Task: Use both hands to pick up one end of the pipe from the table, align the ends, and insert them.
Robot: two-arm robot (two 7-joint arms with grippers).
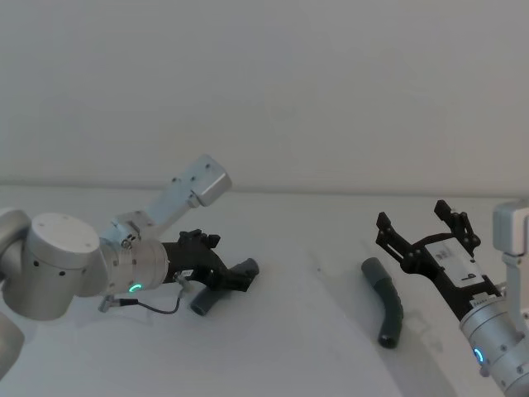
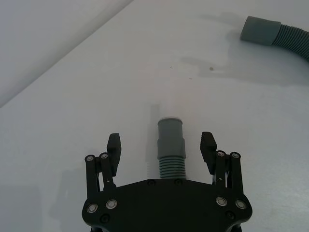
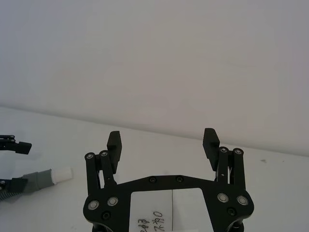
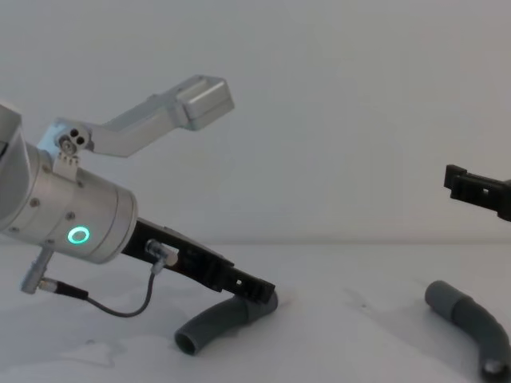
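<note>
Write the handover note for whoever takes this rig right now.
Left claw: open, above the collar end of the left pipe piece, not gripping it.
Right claw: open, raised above the table, near the right pipe piece, which lies on the table.
Done: left claw lined up above its piece.
Left: lower and close the left claw, grasp the right piece, lift both, align the ends, insert.

Left piece: the curved dark grey ribbed flexible pipe piece (image 2: 171,126) has most of its ribbed length hidden beneath the black plastic two-finger left gripper (image 2: 161,141).
Right piece: the second dark grey ribbed pipe piece (image 2: 277,36) runs off the left wrist view's edge.
</note>
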